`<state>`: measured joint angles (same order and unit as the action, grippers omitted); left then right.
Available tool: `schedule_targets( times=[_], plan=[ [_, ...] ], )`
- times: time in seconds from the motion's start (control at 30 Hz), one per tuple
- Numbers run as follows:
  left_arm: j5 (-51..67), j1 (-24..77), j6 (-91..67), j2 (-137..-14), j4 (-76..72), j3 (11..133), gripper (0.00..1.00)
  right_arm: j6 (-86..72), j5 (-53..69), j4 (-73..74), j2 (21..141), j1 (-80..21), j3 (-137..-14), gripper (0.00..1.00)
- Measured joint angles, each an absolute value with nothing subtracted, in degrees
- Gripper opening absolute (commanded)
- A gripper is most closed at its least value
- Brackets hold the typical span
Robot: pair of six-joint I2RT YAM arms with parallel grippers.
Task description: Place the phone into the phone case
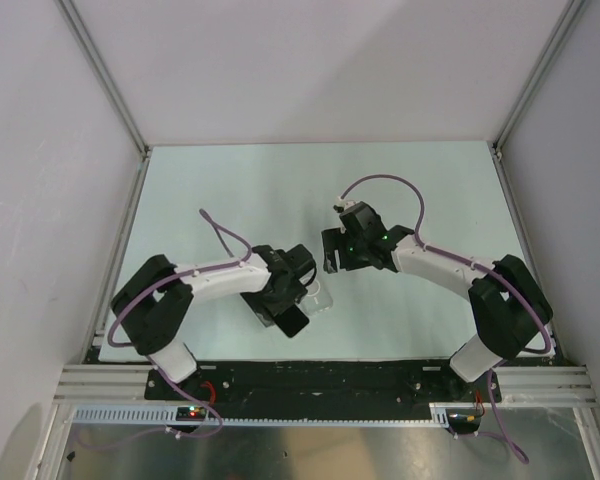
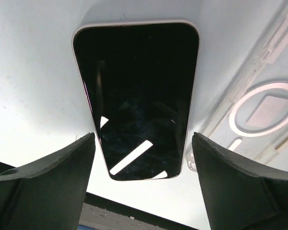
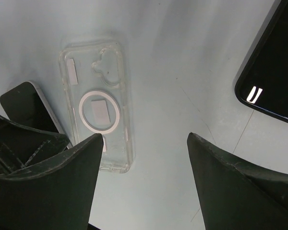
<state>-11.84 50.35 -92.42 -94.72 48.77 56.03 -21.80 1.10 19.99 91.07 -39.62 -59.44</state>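
The left gripper's (image 2: 144, 143) jaws stand spread, straddling the near end of the thin black glossy-screened smartphone (image 2: 137, 91) without touching it. The phone lies screen-up, flat on the pale table (image 1: 230, 190). Just beside it, at 3 o'clock in the left wrist view, lies the clear rounded phone case with a white ring (image 3: 98, 105), empty. The left forearm reaches toward 3 o'clock from an elbow folded back at 8 o'clock. The right gripper's (image 3: 145, 139) jaws are spread on nothing, above the table at 1 o'clock from the case; its forearm stretches toward 10 o'clock.
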Motion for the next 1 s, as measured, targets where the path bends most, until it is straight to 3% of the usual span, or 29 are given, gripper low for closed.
schedule_targets(
  times=[0.3, 0.57, 1.0],
  plan=[
    [-14.1, 48.3, -85.3, -85.3, 48.8, 55.9, 0.91, -24.0, -1.0, 20.1, 91.5, -42.0, -59.4, 0.56],
    [-18.0, 37.8, -73.0, -76.8, 49.0, 54.4, 0.93, -23.9, -3.0, 19.7, 96.6, -46.1, -59.5, 0.39],
    [-19.0, 25.4, -58.2, -75.2, 47.1, 54.4, 0.93, -20.6, -6.6, 20.4, 105.8, -48.1, -66.0, 0.27]
  ],
)
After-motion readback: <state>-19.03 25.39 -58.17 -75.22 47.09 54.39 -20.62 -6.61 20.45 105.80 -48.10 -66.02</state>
